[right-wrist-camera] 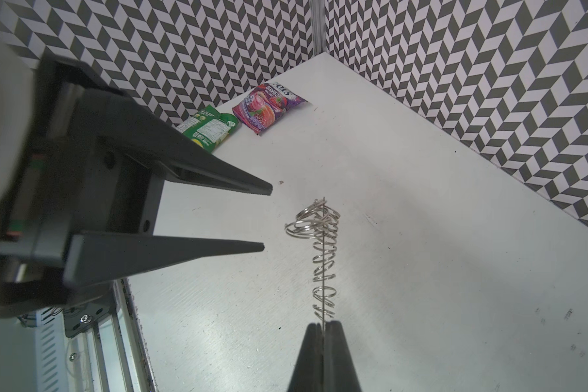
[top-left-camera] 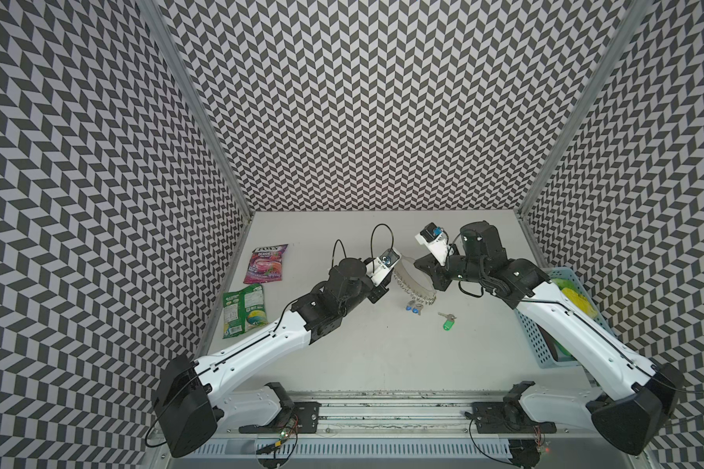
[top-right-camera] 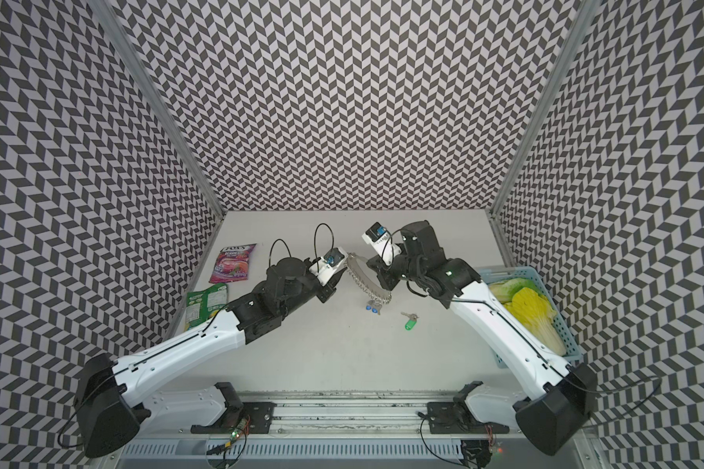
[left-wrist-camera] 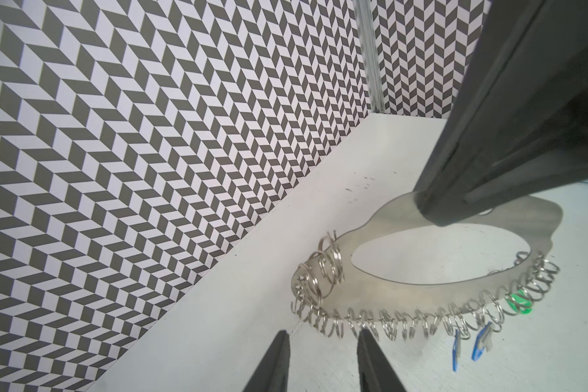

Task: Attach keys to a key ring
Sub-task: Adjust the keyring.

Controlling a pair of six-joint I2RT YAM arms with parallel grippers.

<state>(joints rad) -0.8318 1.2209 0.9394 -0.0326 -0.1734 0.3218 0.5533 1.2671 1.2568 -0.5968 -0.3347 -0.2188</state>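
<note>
The key ring [left-wrist-camera: 387, 295], a gray crescent plate fringed with small silver wire rings, hangs off the table in both top views [top-left-camera: 413, 284] [top-right-camera: 362, 278]. My right gripper [right-wrist-camera: 324, 325] is shut on the plate's edge, seen edge-on in the right wrist view. Two blue-tagged keys [left-wrist-camera: 482, 342] dangle from the fringe. My left gripper [left-wrist-camera: 323, 334] stands open just short of the rings, with nothing between its fingers; it also shows in the right wrist view [right-wrist-camera: 267, 219]. The green-tagged key [top-left-camera: 448, 323] [top-right-camera: 410, 323] lies loose on the table, nearer the front.
A purple candy bag [top-left-camera: 266, 264] and a green snack bag [top-left-camera: 244, 310] lie along the left wall. A blue perforated basket [top-right-camera: 565, 325] holding yellow-green items stands by the right wall under the right arm. Patterned walls enclose three sides of the table.
</note>
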